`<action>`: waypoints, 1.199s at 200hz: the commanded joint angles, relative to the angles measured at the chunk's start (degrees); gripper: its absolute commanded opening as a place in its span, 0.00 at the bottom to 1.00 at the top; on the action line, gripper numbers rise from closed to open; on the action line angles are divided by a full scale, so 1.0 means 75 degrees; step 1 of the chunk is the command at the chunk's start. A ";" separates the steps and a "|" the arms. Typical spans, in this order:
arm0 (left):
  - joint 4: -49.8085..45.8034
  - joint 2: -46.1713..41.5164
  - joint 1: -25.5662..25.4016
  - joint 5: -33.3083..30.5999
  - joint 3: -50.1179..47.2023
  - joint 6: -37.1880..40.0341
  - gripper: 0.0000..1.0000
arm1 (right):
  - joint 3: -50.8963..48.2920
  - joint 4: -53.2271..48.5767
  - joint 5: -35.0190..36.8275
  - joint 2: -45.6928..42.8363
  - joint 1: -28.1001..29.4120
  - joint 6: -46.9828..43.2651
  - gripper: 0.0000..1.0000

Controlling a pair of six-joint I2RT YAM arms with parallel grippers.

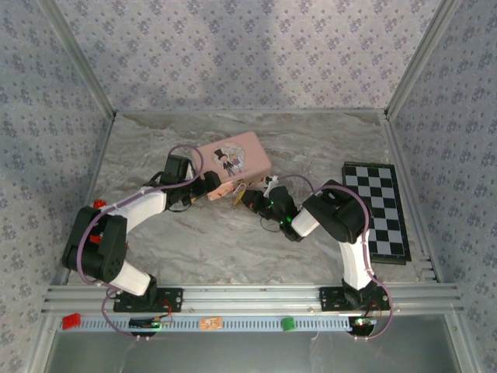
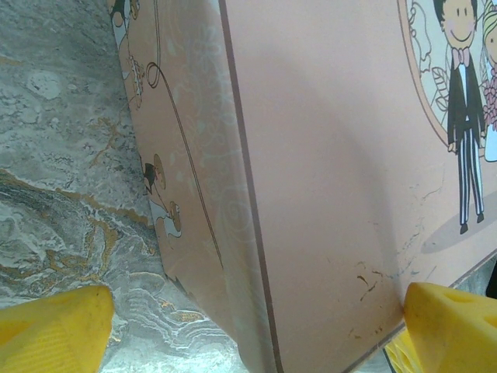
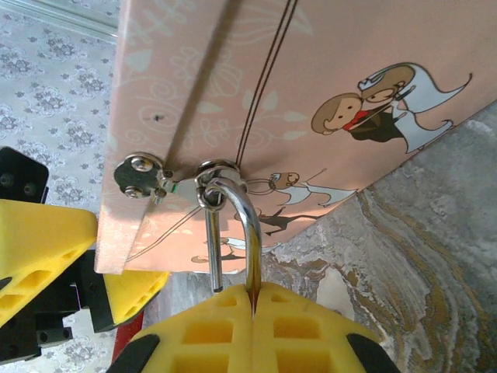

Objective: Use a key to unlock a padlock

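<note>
The padlock's silver shackle (image 3: 237, 221) hangs through the hasp ring (image 3: 211, 177) on the front of the pink tin (image 1: 233, 159). My right gripper (image 3: 252, 307) is shut on the padlock, and its brass body is hidden behind the yellow fingers. The shackle's shorter leg ends bare just above them. From above, the padlock (image 1: 237, 191) is a small silver glint ahead of my right gripper (image 1: 248, 199). My left gripper (image 1: 206, 191) clamps the tin's near corner (image 2: 326, 233), with one finger (image 2: 454, 326) on the lid and the other finger (image 2: 54, 330) by the side wall. The key is hidden.
A black-and-white chessboard (image 1: 380, 208) lies flat at the right of the marble table (image 1: 217, 241). Patterned walls close in the back and both sides. An aluminium rail (image 1: 248, 299) runs along the near edge. The left arm's fingers (image 3: 43, 252) crowd the tin beside the hasp.
</note>
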 commanded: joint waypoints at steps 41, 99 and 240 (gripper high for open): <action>0.0042 -0.0027 0.0056 0.0143 0.0037 -0.0045 0.96 | -0.0200 0.1204 0.0780 -0.0433 0.0035 0.0180 0.00; 0.0042 -0.0032 0.0052 0.0143 0.0037 -0.0051 0.96 | -0.0294 0.1247 0.0883 -0.0405 -0.0074 0.0258 0.00; -0.0051 0.0335 0.0054 -0.0002 0.0367 -0.0095 0.95 | -0.0072 -0.0327 0.0285 -0.0494 -0.0625 -0.0068 0.00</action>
